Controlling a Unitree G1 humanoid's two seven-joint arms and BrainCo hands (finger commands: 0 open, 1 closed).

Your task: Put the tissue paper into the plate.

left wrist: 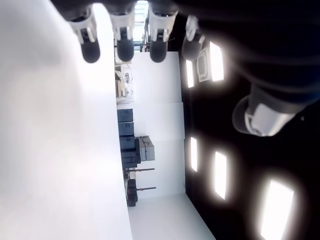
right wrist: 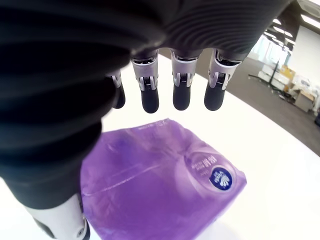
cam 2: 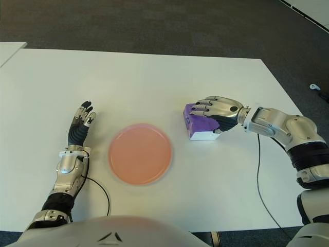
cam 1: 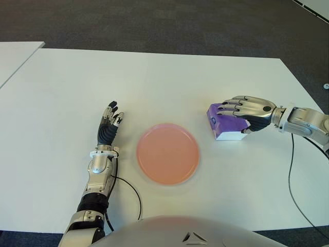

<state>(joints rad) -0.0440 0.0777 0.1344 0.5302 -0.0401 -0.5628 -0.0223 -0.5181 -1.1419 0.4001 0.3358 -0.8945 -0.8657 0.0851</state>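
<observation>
Purple plastic-wrapped tissue pack (cam 1: 226, 125) toward desk's (cam 1: 169, 87) right edge, right hand (cam 1: 248, 110) over it, fingers (right wrist: 180, 80) extended, not gripping. Round pink plate (cam 1: 167, 153) centre-front. Left hand (cam 1: 109, 126) beside plate's left, fingers straight, empty.

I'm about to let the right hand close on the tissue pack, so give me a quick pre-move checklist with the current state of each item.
1. Right hand is over the purple tissue pack: ok, it shows above the pack in both eye views.
2. Fingers are extended, not closed on the pack: ok, in the right wrist view they hang above it with a gap.
3. Grasp secured: not ok, nothing is held.
4. Pink plate is free to receive the pack: ok, nothing lies in it.
5. Route from pack to plate: ok, only bare table between them.
6. Left hand out of the way: ok, it shows left of the plate, fingers extended.
</observation>
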